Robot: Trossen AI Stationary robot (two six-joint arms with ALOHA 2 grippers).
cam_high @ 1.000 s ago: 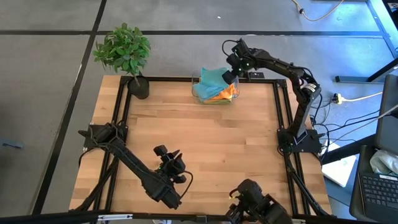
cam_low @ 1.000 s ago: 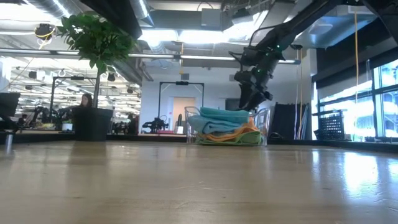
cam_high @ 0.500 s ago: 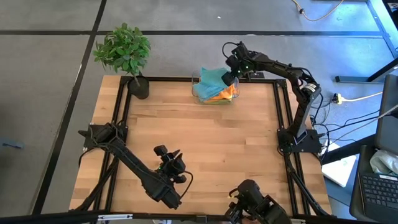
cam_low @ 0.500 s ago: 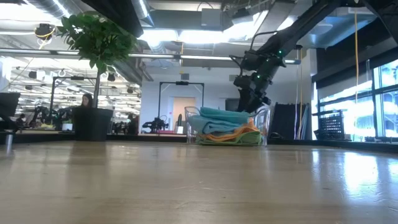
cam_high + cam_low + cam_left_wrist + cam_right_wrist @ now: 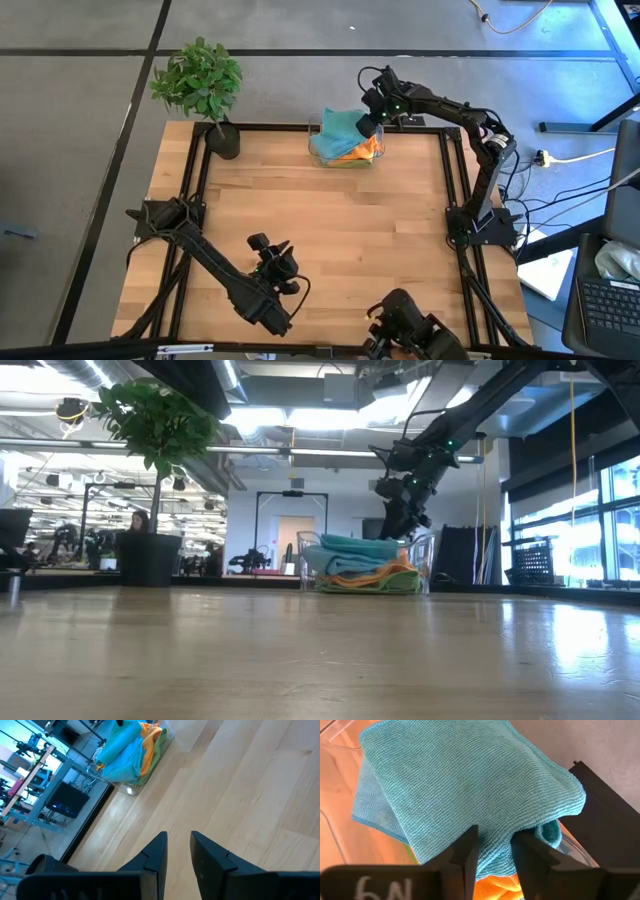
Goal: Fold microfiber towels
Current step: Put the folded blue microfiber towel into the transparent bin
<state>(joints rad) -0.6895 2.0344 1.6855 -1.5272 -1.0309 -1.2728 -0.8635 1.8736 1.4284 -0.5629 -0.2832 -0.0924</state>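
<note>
A stack of microfiber towels lies in a clear plastic bin (image 5: pixel 314 130) at the table's far edge. A teal towel (image 5: pixel 340 125) is on top, with orange (image 5: pixel 372 148) and lime green (image 5: pixel 370 585) ones under it. My right gripper (image 5: pixel 368 124) is at the stack's far right side, shut on the top teal towel (image 5: pixel 470 780). My left gripper (image 5: pixel 271 245) hangs over the bare table near the front edge, open and holding nothing (image 5: pixel 178 839). It points toward the bin. My right gripper pinches a bunched-up fold of the top teal towel (image 5: pixel 495 832) between its two fingers, at the towel's far right side. The fingers slant down from the table's far right. The rest of the towel lies spread on the stack in the bin.
A potted plant (image 5: pixel 200 85) stands at the table's far left corner. Black frame rails (image 5: pixel 300 128) run along the table's edges. Between the bin and my left gripper lies open wooden tabletop (image 5: pixel 330 220).
My right gripper has sunk a little toward the stack, tipped its fingers further down, and closed them on the top teal towel. The towel has stayed on the stack.
</note>
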